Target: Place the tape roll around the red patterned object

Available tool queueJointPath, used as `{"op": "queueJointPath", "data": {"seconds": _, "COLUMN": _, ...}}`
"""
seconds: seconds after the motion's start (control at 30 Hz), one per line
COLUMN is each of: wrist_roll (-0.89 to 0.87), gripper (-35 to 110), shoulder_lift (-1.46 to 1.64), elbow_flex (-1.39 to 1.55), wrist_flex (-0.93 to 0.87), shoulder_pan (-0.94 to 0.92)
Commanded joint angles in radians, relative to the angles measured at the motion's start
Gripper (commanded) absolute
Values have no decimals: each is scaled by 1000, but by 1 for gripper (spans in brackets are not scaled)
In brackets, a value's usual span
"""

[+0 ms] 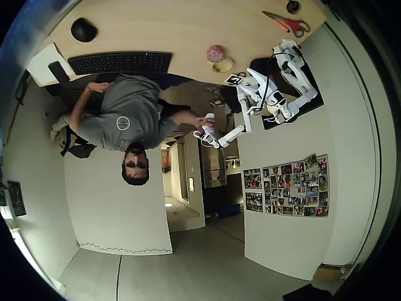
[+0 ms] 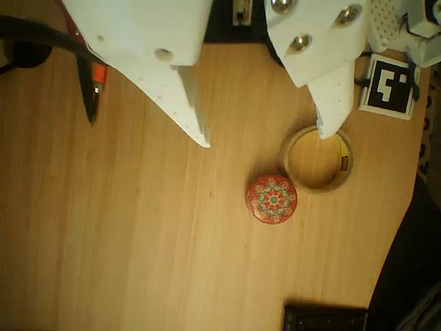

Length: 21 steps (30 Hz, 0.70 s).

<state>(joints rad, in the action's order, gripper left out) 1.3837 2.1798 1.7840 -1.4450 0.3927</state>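
The tape roll (image 2: 317,187) is a pale ring lying flat on the wooden table, its centre open. The red patterned object (image 2: 271,198) sits just to its lower left, touching or nearly touching the ring's outside. My gripper (image 2: 265,136) hangs open above the table with nothing between its white fingers. The right fingertip (image 2: 325,124) is over the ring's upper rim, and the left fingertip (image 2: 201,134) is over bare wood. In the overhead view the tape roll (image 1: 223,68) and the red patterned object (image 1: 215,52) lie side by side near the table's edge.
Red-handled scissors (image 2: 93,89) lie at the upper left, also seen as scissors (image 1: 288,24) overhead. A black-and-white marker (image 2: 388,85) lies right of the ring. A black keyboard (image 1: 119,63) and mouse (image 1: 83,29) sit farther off. A person (image 1: 125,119) sits at the table.
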Motion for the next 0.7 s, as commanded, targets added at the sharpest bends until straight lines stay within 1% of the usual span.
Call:
{"op": "queueJointPath", "data": {"seconds": 0.0, "wrist_roll": -11, "gripper": 39, "shoulder_lift": -710, "elbow_flex": -474, "wrist_flex": 239, "shoulder_pan": 342}}
{"op": "queueJointPath", "data": {"seconds": 0.43, "wrist_roll": -11, "gripper": 38, "shoulder_lift": -710, "elbow_flex": -486, "wrist_flex": 219, "shoulder_pan": 356}}
{"op": "queueJointPath", "data": {"seconds": 0.57, "wrist_roll": -20, "gripper": 39, "shoulder_lift": -721, "elbow_flex": -477, "wrist_flex": 218, "shoulder_pan": 394}}
{"op": "queueJointPath", "data": {"seconds": 0.67, "wrist_roll": -14, "gripper": 39, "shoulder_lift": -716, "elbow_flex": -439, "wrist_flex": 261, "shoulder_pan": 440}}
